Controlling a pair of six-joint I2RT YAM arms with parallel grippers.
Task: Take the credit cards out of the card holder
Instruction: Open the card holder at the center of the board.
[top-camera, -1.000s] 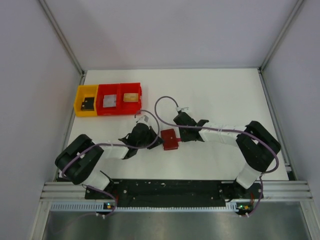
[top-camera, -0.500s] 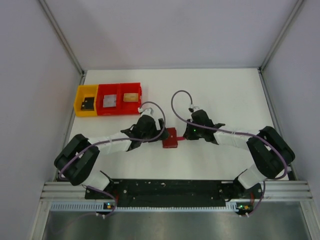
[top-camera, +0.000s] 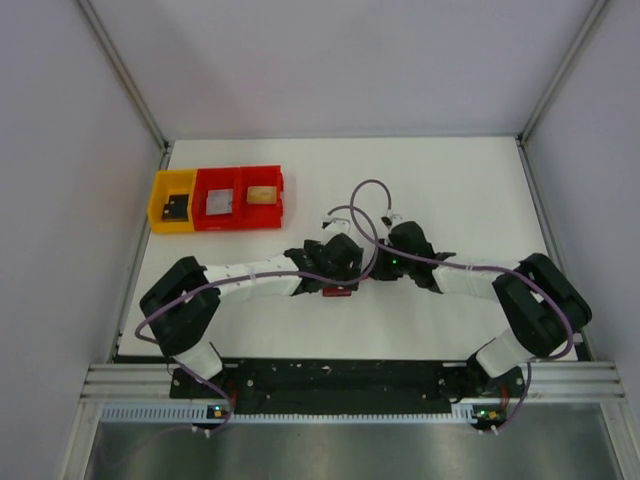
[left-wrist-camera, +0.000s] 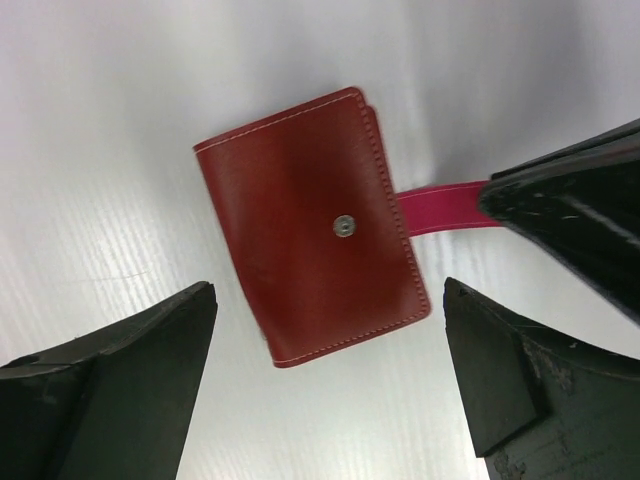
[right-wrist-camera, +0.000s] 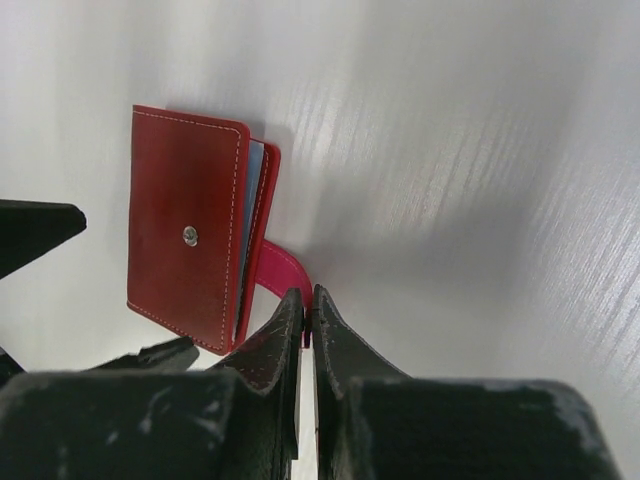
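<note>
The card holder (left-wrist-camera: 310, 225) is a small red folding wallet with a metal snap, lying closed and flat on the white table (left-wrist-camera: 120, 120). Its pink-red strap (right-wrist-camera: 280, 270) sticks out from one side, and my right gripper (right-wrist-camera: 307, 300) is shut on the end of it. My left gripper (left-wrist-camera: 328, 330) hangs open just above the holder, its two fingers wide on either side and touching nothing. A thin pale blue edge (right-wrist-camera: 252, 225) shows between the covers. The credit cards are hidden inside. From above, only a red sliver of the card holder (top-camera: 340, 292) shows under the left gripper (top-camera: 335, 272).
A yellow bin (top-camera: 172, 200) and two joined red bins (top-camera: 240, 197) stand at the back left of the table, each with a small item in it. Both arms' purple cables loop over the middle. The right gripper's finger (left-wrist-camera: 570, 215) crowds the left wrist view.
My left gripper has opened and swung right, from beside the card holder to directly over it. The right gripper has kept its hold on the strap.
</note>
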